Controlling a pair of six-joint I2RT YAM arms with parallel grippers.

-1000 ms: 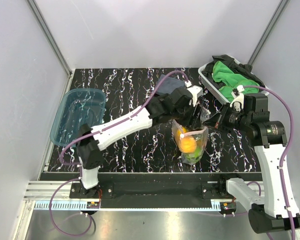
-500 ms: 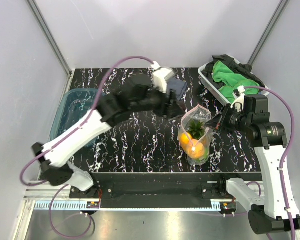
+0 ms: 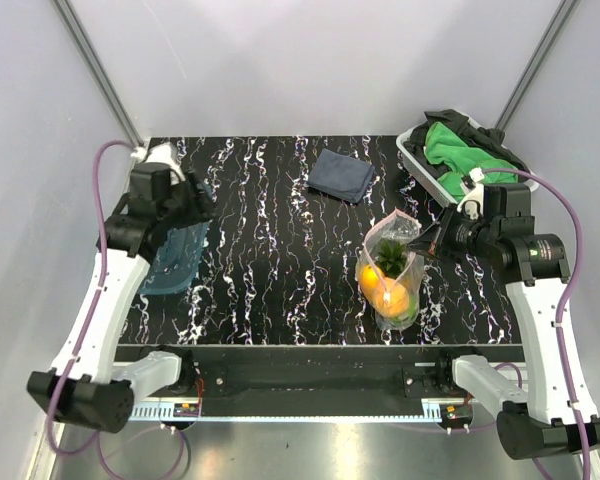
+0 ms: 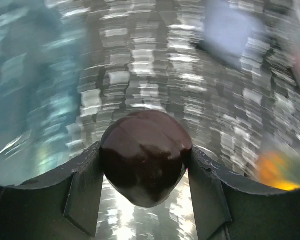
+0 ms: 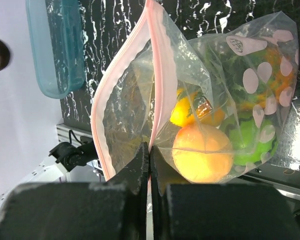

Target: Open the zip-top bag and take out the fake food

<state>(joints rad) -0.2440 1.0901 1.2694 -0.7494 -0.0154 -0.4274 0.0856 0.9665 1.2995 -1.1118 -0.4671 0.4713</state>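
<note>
One zip-top bag (image 5: 125, 115). Two orange fake fruits (image 5: 202, 152), one green ball (image 5: 247, 145) and one spiky leafy piece (image 3: 390, 256). One dark brown fake food piece (image 4: 145, 155). One blue tub (image 3: 175, 262), one grey cloth (image 3: 342, 175), one basket (image 3: 417, 158).

Marbled table (image 3: 280, 290) holds blue tub (image 3: 180, 262), grey cloth (image 3: 342, 175), basket (image 3: 416, 160), zip-top bag (image 3: 392, 268).

No legible text; small printed mark (image 5: 238, 43) on zip-top bag (image 5: 125, 115), possibly logo, unreadable.

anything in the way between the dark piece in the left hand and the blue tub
Nothing visible. The left hand grips the dark piece beside the blue tub, and no object shows between them. The left wrist view is blurred.
</note>
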